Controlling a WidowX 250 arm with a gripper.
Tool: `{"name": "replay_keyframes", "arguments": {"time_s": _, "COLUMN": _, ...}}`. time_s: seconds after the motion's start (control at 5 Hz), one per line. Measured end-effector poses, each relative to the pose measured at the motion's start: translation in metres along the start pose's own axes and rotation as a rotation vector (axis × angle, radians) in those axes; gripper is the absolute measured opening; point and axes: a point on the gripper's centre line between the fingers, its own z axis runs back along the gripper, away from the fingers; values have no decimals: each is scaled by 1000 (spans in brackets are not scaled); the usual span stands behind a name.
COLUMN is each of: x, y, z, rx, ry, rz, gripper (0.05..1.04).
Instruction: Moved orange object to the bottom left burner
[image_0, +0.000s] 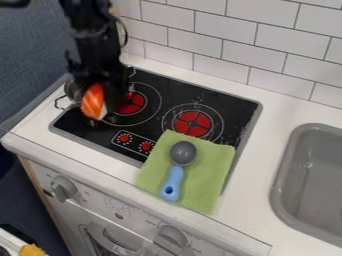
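One orange object (93, 101), striped with white, stands out to us in the upper left of the frame, at the lower end of the black hand (110, 91). We cannot tell whether the hand is spread or pinching the object, as the two overlap in dark shapes over the left side of the black stove (230, 107). Above the hand, we see the black arm (87, 30) coming in from the top edge. Just left of the object, we make out part of a metal pot (72, 91), mostly hidden behind the arm, and to the object's right a red burner (133, 102).

Near the middle of the frame, we see a second red burner (194, 123). Below it, a green cloth (207, 175) lies partly on the stove and partly on the white surface (254, 220), with a spoon (183, 153) on top; its grey bowl points up the frame and its blue handle down. At the right edge, we find a grey sink (284, 172), and across the top, white wall tiles (220, 30).
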Motion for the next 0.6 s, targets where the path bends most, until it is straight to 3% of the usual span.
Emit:
{"name": "replay_keyframes", "arguments": {"time_s": 0.2, "x": -6, "y": -2, "z": -8, "rx": 14, "ry": 17, "rz": -6, "gripper": 580}}
{"name": "replay_keyframes", "arguments": {"time_s": 0.6, "x": -11, "y": -4, "z": -44, "rx": 25, "ry": 116, "rz": -22, "gripper": 580}}
